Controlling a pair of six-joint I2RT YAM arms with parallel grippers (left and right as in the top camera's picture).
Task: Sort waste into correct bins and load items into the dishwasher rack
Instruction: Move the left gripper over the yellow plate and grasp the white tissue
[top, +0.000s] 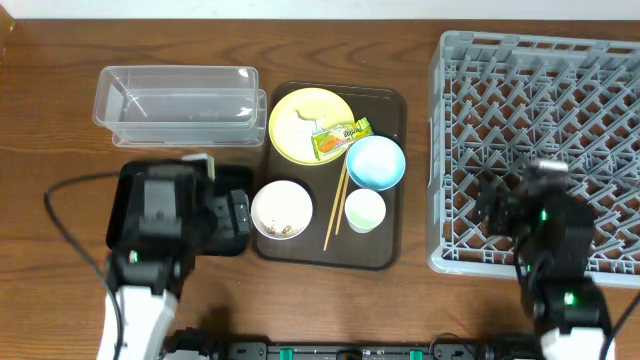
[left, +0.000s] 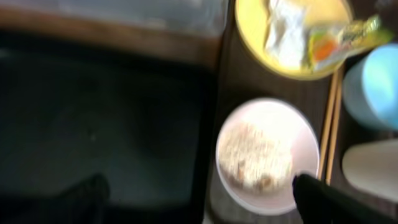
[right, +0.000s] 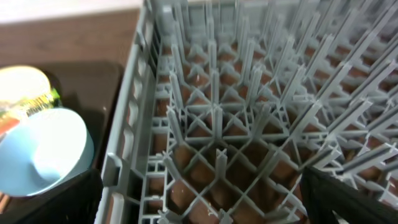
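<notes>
As the rack (top: 540, 150) at the right and the tub (top: 180, 100) at the far left are seen empty, with wrapper (top: 340, 138), tissue (top: 303, 118), crumbs (left: 255, 155) and dishes (top: 375, 162) all kept on the middle tray (top: 385, 250), nothing is judged done, and the left claw (left: 198, 183) and right claw (right: 196, 180) are held open.

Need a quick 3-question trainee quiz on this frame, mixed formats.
1. True or false: the dishwasher rack already holds dishes.
2. Fill in: the white bowl holds food ____.
3. The snack wrapper rests on: A) the yellow plate B) the white bowl C) the dishwasher rack.
Key: 1 false; 2 crumbs; 3 A.
</notes>
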